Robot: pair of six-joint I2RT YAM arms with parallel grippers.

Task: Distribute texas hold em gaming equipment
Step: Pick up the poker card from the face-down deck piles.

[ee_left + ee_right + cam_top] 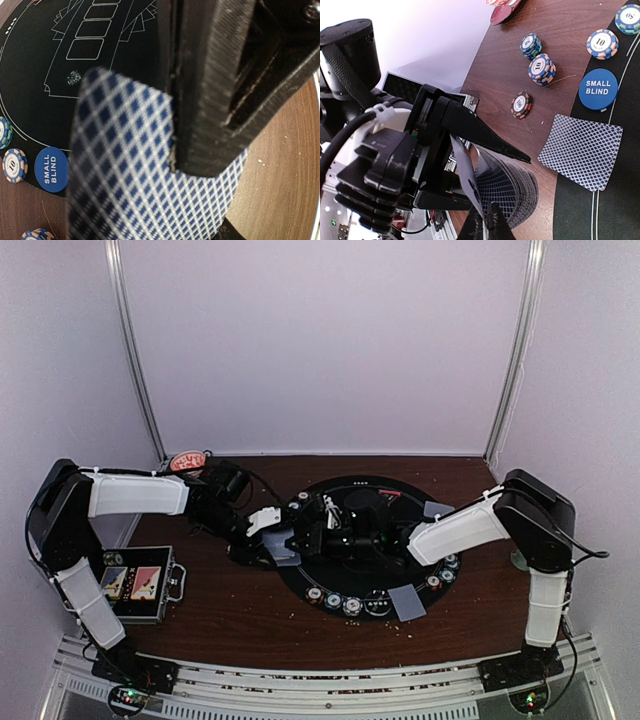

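My left gripper (272, 540) is shut on a bent deck of grey-blue checkered cards (150, 180) over the left rim of the black round poker mat (385, 495). In the right wrist view the deck (520, 185) fans out between the left fingers (485, 135). My right gripper (486, 226) is shut on the edge of one card (465, 175) peeled off that deck. One card (582, 150) lies face down by the blue SMALL BLIND button (598, 88). Striped chips (541, 69) stand on the wood beside it. Other face-down cards (405, 602) lie on the mat's right side.
Several chips (335, 600) line the mat's front rim. A silver case (140, 583) with two card packs lies open at the front left. A red bowl (187, 460) stands at the back left. White walls close the back and sides.
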